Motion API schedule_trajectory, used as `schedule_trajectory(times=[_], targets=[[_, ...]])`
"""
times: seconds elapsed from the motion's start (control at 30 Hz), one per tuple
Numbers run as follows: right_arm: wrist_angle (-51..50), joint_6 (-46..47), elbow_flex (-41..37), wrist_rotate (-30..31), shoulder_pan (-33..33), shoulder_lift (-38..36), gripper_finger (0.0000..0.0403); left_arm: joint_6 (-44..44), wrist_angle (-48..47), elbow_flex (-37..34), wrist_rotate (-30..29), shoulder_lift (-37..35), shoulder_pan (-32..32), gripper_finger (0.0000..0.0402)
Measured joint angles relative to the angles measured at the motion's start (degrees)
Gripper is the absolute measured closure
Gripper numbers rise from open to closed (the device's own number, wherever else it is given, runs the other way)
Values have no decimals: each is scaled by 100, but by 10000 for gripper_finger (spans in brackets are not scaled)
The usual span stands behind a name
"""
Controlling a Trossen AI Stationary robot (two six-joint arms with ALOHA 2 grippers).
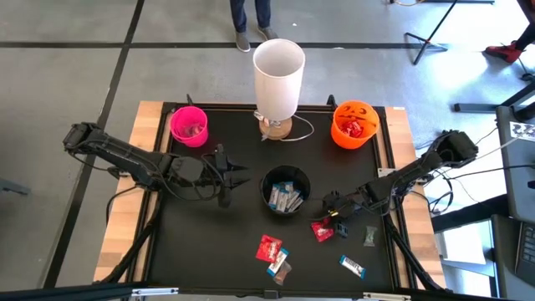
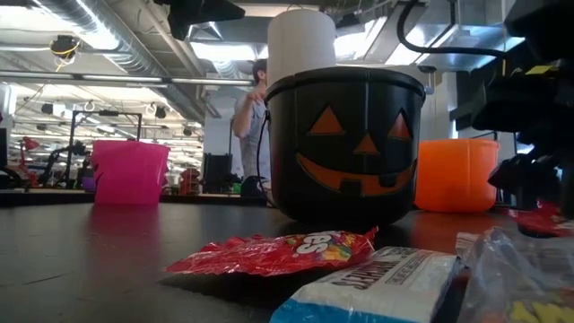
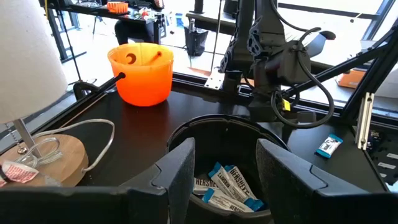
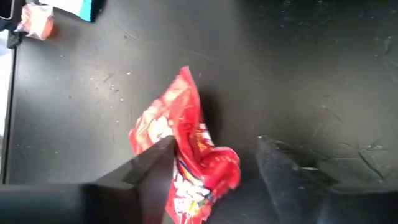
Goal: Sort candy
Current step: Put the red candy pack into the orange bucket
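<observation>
My right gripper (image 4: 216,142) is open and points down at a red candy packet (image 4: 186,149) that lies flat on the black table, right of the black pumpkin bucket (image 1: 286,191). One finger stands on each side of the packet. My left gripper (image 3: 227,168) waits open and holding nothing, in the air just left of that bucket, which holds blue-and-white bars (image 3: 230,183). More candy lies near the front edge: a red packet (image 1: 269,247), a blue bar (image 1: 276,266) and another bar (image 1: 353,266). My right gripper comes at the red packet from above, slanting down. One finger (image 4: 155,171) stands right at the packet's crumpled edge (image 4: 177,155), and I cannot tell whether it touches. The other finger (image 4: 286,168) stands clear of it. The packet lies on the table.
A pink cup (image 1: 189,125) stands at the far left and an orange bucket (image 1: 354,124) at the far right. A white lamp (image 1: 278,71) on a wooden base stands between them. A small greenish wrapper (image 1: 369,237) lies near the right edge. A person stands beyond the table.
</observation>
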Motion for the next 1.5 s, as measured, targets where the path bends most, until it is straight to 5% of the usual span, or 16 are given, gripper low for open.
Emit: schedule_trajectory(times=[0.27, 0.43, 0.83, 1.17, 1.33, 1.5], targets=[[-15, 2, -7, -163, 0, 11, 312, 0, -1, 0, 1, 0, 1, 239], [-7, 4, -5, -354, 5, 9, 366, -43, -1, 0, 1, 0, 1, 239], [-490, -155, 385, -783, 9, -67, 377, -136, -1, 0, 1, 0, 0, 239], [-1037, -1187, 870, -818, 2, -1527, 379, -144, 3, 0, 2, 0, 1, 239], [-1474, -1340, 872, 2, -49, -2644, 379, -151, 7, 0, 2, 0, 1, 239], [-1988, -1290, 872, 2373, -257, -3776, 379, -151, 17, 0, 1, 0, 1, 239]])
